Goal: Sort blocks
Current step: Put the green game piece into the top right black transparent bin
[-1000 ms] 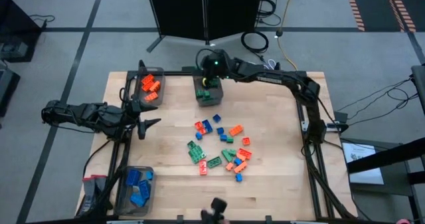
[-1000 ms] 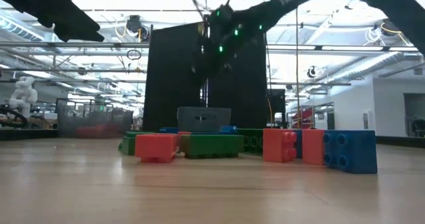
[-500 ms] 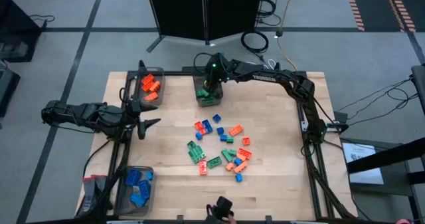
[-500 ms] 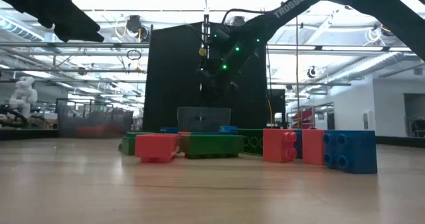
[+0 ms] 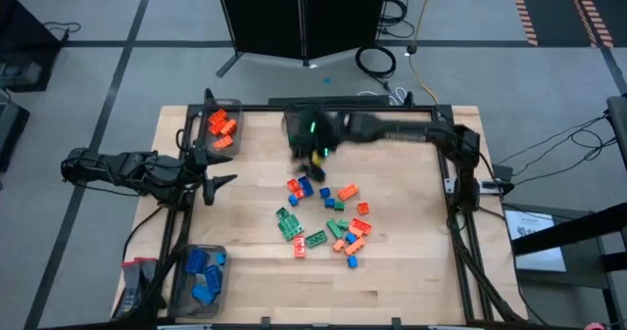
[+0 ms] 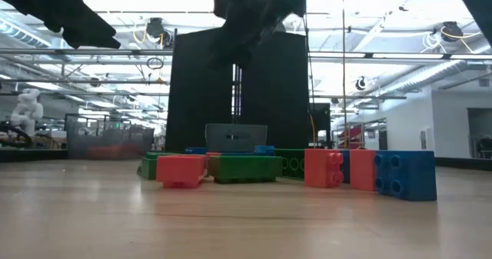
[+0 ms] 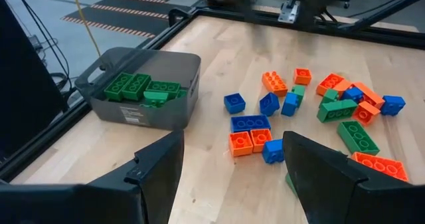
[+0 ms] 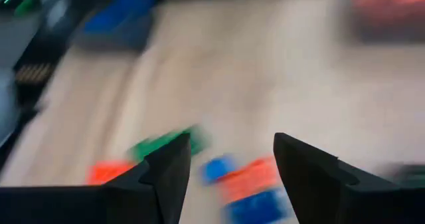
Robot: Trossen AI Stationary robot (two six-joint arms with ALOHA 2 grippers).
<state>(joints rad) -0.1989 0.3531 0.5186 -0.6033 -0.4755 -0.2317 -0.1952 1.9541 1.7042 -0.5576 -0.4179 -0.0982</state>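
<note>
Many blocks (image 5: 323,215) lay scattered mid-table, with others sorted into three bins. Right gripper (image 8: 229,159) hung above the far edge of the pile, fingers apart and empty; left gripper (image 7: 229,161) waited at the table's left, open.

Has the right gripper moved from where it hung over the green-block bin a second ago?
Yes. In the high view the right gripper, open and empty, has left the bin of green blocks and swung toward the loose pile of blocks mid-table.
</note>
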